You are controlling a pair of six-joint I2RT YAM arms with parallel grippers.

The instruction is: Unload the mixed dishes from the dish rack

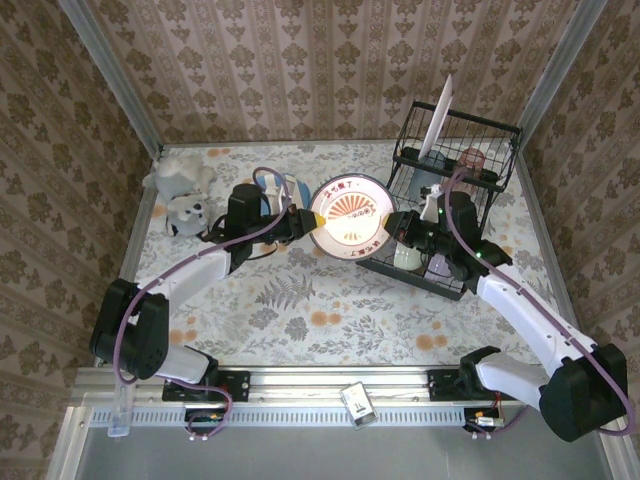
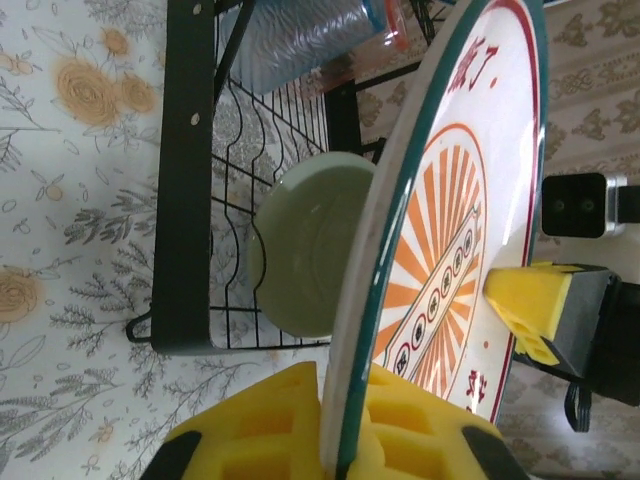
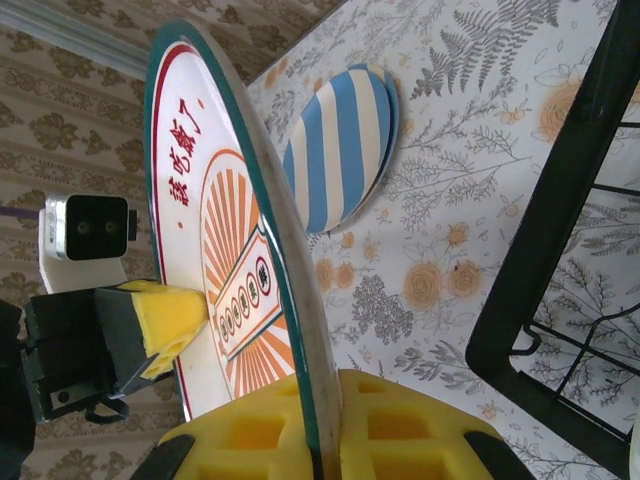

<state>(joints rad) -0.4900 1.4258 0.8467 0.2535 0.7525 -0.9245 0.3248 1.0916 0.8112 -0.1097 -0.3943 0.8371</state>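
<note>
A round plate (image 1: 350,212) with an orange sunburst face and dark teal rim is held roughly flat, face up, just left of the black wire dish rack (image 1: 497,133). My left gripper (image 1: 303,222) is shut on its left rim and my right gripper (image 1: 393,228) is shut on its right rim. In the left wrist view the plate (image 2: 450,200) rim sits between the yellow pads of the left gripper (image 2: 343,400). In the right wrist view the plate (image 3: 215,200) is pinched by the right gripper (image 3: 325,405). The rack holds a pale green bowl (image 2: 310,255), a lavender bowl (image 1: 438,266), a bluish cup (image 2: 310,35), a pink cup (image 1: 470,160) and an upright white plate (image 1: 438,115).
A blue-striped plate (image 3: 340,145) lies flat on the floral tablecloth behind the left arm. A grey plush toy (image 1: 185,195) sits at the far left. The rack's black frame (image 3: 560,200) stands close to the right of the held plate. Patterned walls enclose the table.
</note>
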